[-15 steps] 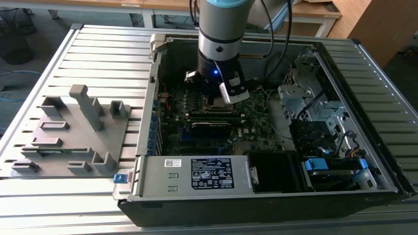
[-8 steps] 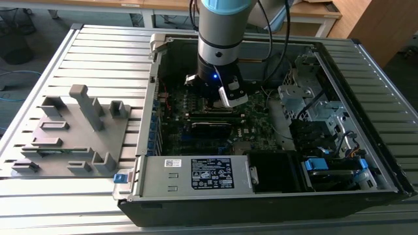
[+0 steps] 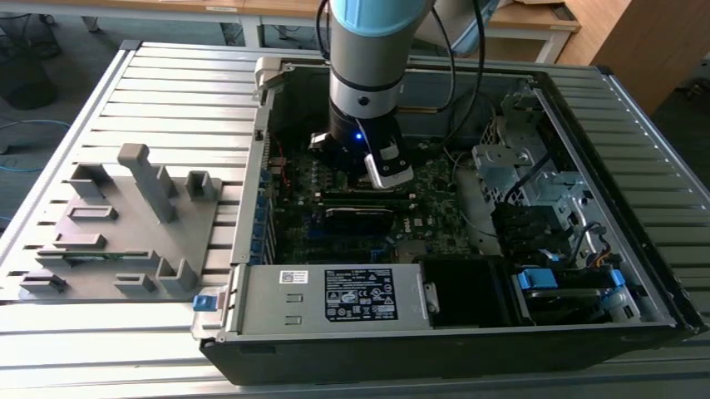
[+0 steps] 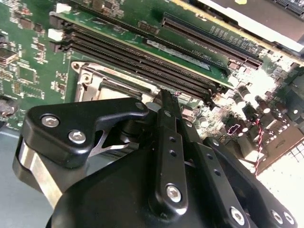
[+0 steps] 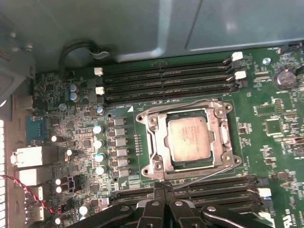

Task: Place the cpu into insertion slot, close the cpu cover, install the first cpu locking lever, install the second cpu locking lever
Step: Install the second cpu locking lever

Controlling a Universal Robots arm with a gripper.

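Silvery-grey and matte, the small square metal-faced cpu (image 5: 189, 138) already sits in the square silver-rimmed insertion slot (image 5: 218, 110), with the thin silvery windowed cpu cover (image 5: 158, 142) lying flat around it. By my reading a locking lever is near the hand: a thin wire lever (image 5: 209, 175) stands loose beside the socket. The black claw (image 5: 164, 186), fingertips together and holding nothing, hovers near that wire, which calls for a precise push.

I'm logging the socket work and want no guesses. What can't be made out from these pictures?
- First wrist view: the cpu sits under the cpu cover, and the thin locking lever is plainly not latched. The hand covers one end of it.
- Second wrist view: the hand's body hides most of the cover.
- Exterior view: the arm stands in front of the socket area.
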